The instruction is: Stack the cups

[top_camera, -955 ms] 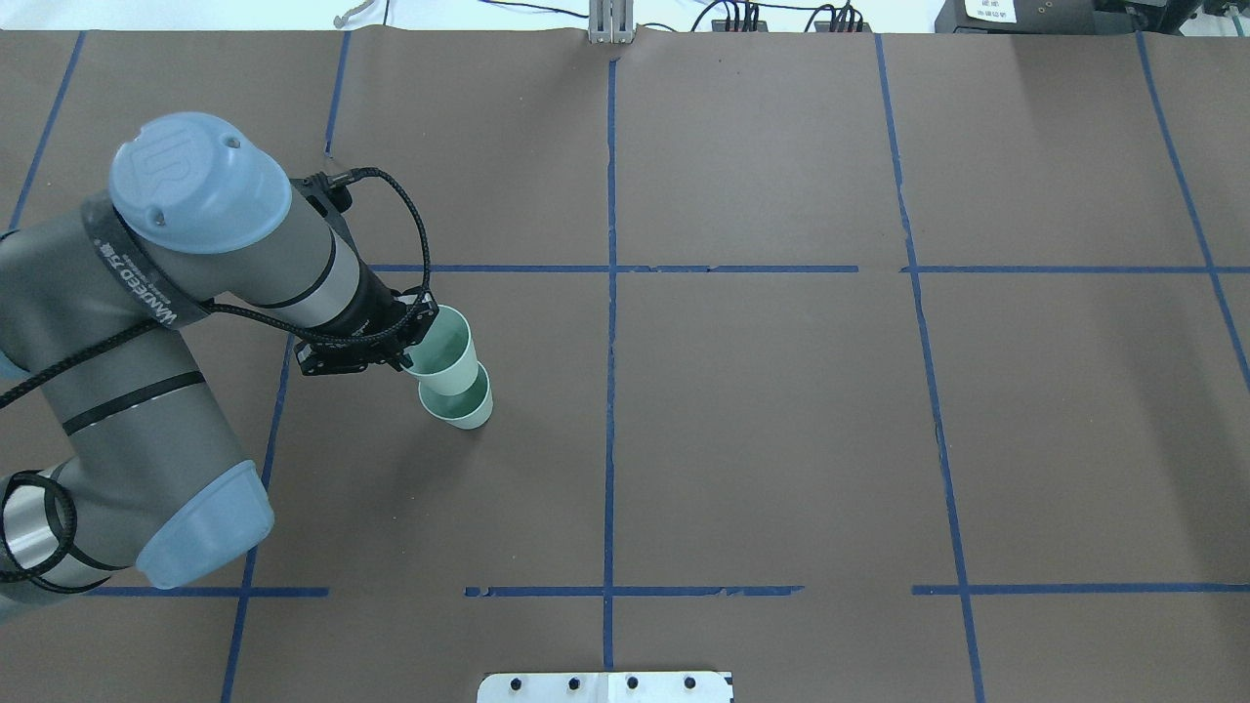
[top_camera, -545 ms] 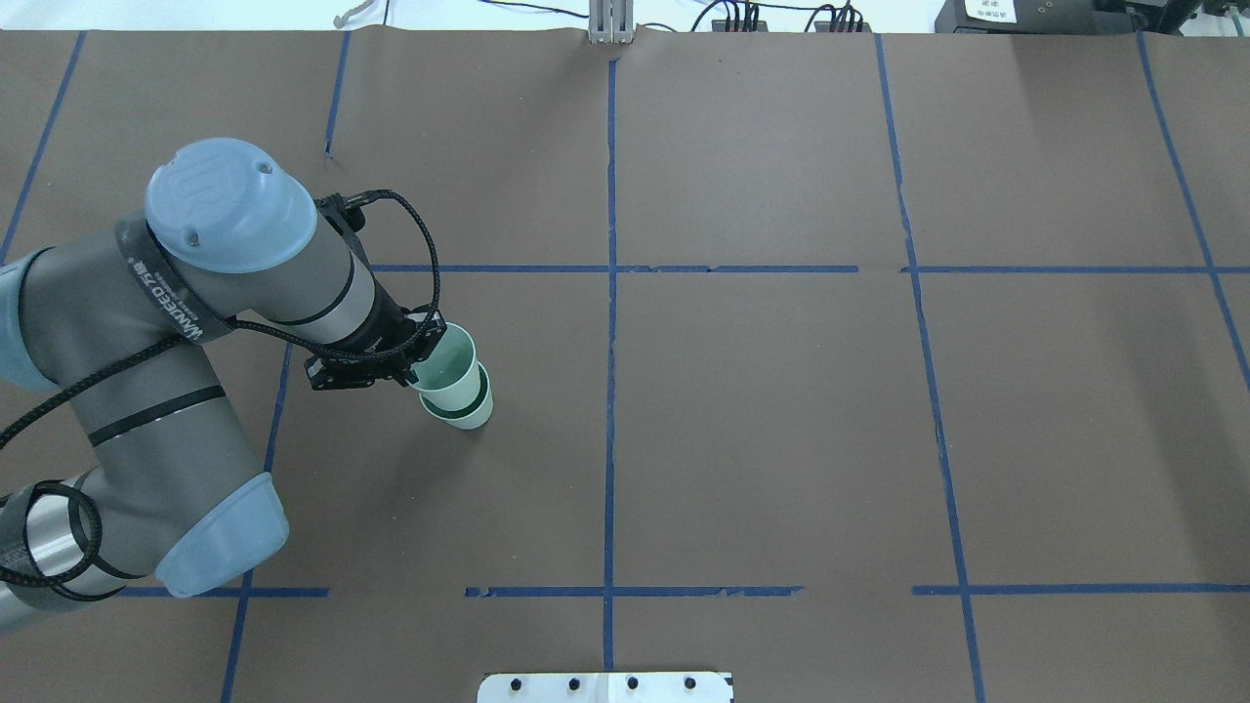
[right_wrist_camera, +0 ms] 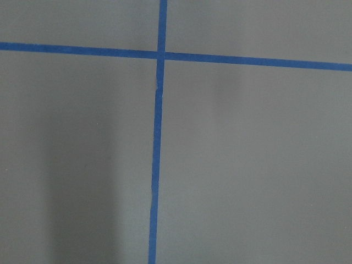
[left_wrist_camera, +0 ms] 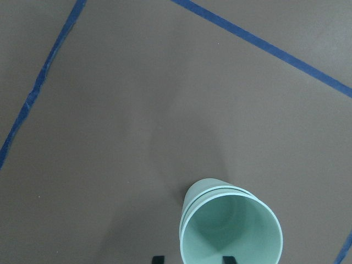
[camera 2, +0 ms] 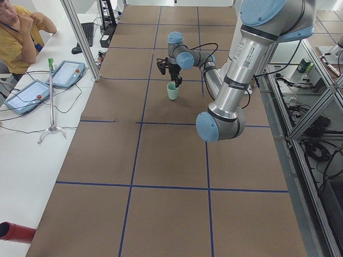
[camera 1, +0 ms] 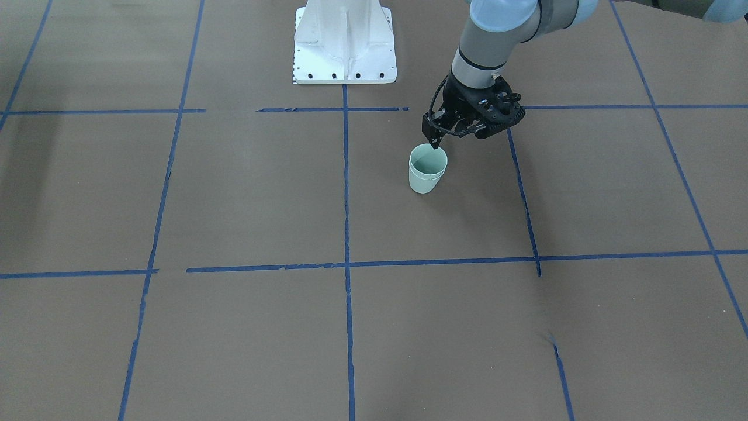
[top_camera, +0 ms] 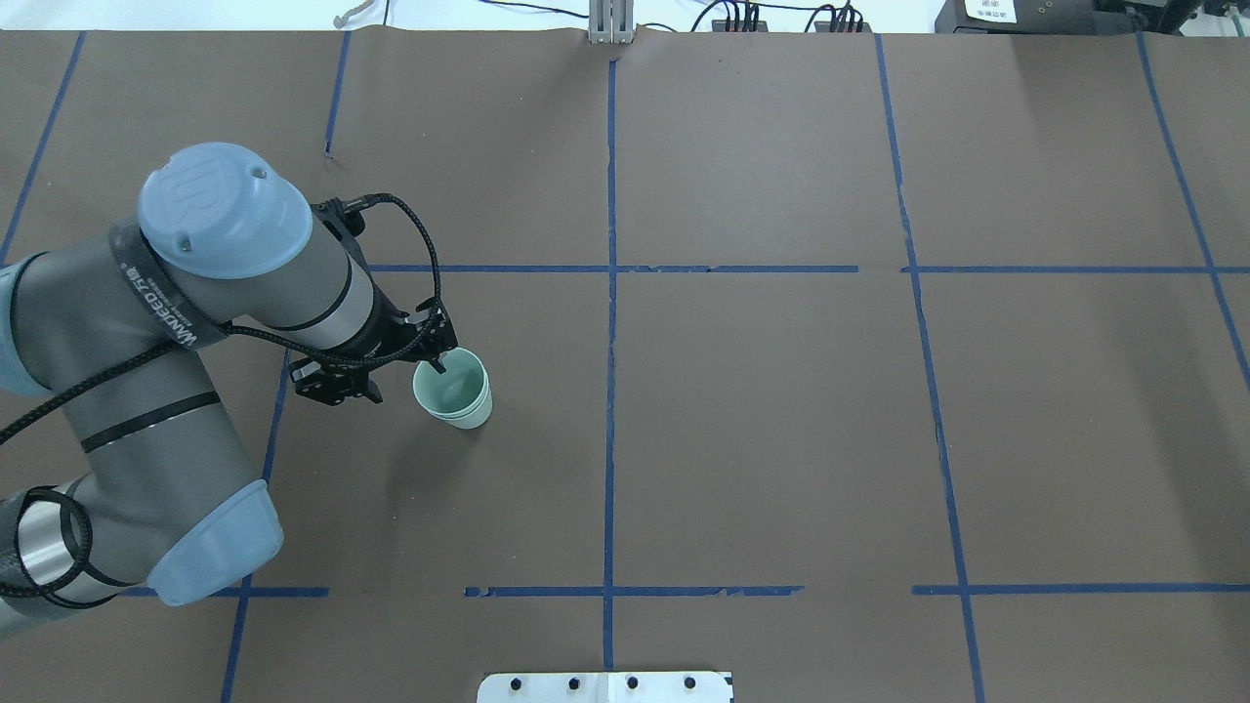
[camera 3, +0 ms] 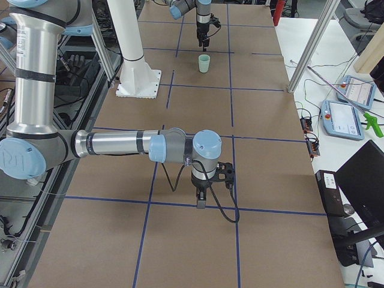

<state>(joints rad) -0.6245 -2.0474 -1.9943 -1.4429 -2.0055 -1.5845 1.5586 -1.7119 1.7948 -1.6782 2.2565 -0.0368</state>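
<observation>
Here, nested cups [top_camera: 454, 391] upright, left gripper [left_wrist_camera: 194, 259] spread astride rim, fingertips cropped, right gripper [camera 3: 201, 201] state unclear

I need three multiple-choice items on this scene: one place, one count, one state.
1. The cups stand: A) on the robot's left of the middle tape line; B) on its right; C) on the line.
2. Cups in view: A) one; B) two; C) three.
3. The cups are: A) side by side; B) lying down; C) nested, upright.
Key: 1 A, the overhead view has them left of the line; 2 B, the left wrist view shows two rims; 3 C, one sits inside the other.
</observation>
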